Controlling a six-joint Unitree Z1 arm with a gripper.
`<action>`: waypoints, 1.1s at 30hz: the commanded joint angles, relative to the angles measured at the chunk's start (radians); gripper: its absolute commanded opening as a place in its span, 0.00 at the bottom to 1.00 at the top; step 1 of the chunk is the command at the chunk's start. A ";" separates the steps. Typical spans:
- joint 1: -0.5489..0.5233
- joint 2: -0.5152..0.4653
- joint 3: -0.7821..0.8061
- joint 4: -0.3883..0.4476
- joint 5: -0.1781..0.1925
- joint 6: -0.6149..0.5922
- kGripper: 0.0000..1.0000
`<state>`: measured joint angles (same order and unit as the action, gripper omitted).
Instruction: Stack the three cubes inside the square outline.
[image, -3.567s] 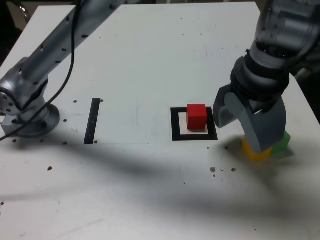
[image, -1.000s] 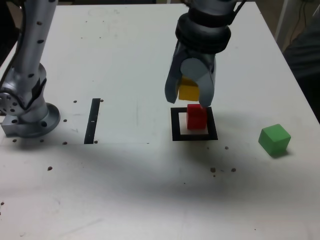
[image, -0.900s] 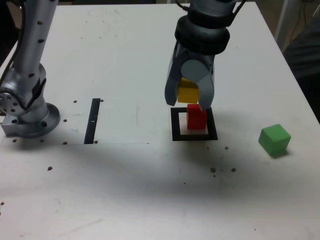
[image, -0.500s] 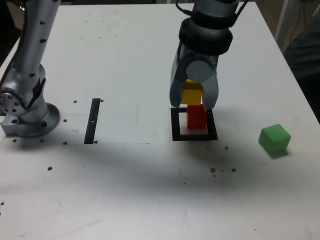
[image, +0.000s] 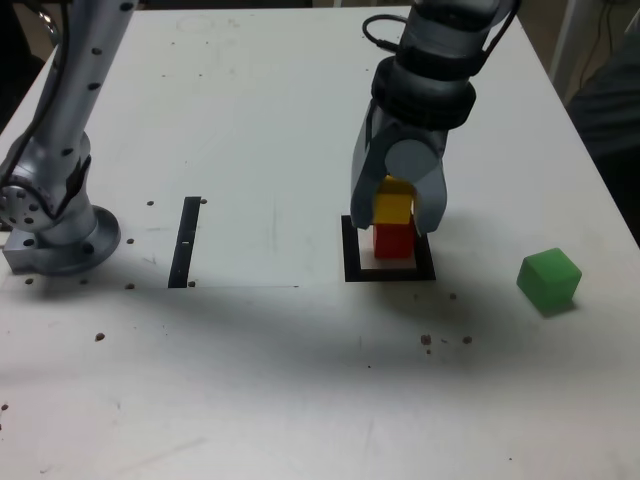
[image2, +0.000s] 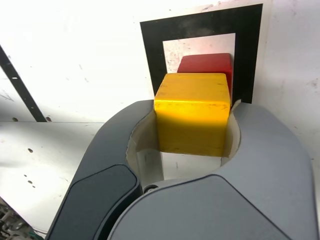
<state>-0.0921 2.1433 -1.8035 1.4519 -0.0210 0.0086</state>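
Arm is mid-stack, second block going on. Gripper is pinching the yellow block, one jaw on each side of it, over the black square outline. Red block sits inside the outline, nearer the border's right side in the exterior view, and looks like the base of the stack. Green block is on the white table, off to the right of the outline in the exterior view, nothing gripping it.

Step in hand, as I judge it: lining yellow up over red and setting it down. Exterior view shows yellow directly above red, overlapping its upper part; can't tell if they touch. In the wrist view red pokes out past yellow, so either yellow is off-centre or it's just the camera angle. Unclear.

Next move: small correction if needed, lower gently till yellow sits flat on red, then spread the jaws evenly and lift straight up. Risk: a sideways nudge could shove red or tip yellow off. Jaws reach down near red too, so they could bump it. Green would then be left to fetch and put on top. Task roughly midway, I'd say.
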 joint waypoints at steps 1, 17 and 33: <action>0.002 0.008 -0.003 -0.004 -0.004 0.001 0.33; 0.006 0.011 0.012 -0.032 -0.009 0.014 1.00; -0.003 -0.111 0.020 0.003 0.166 0.034 1.00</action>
<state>-0.0907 2.0419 -1.7726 1.4515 0.1381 0.0367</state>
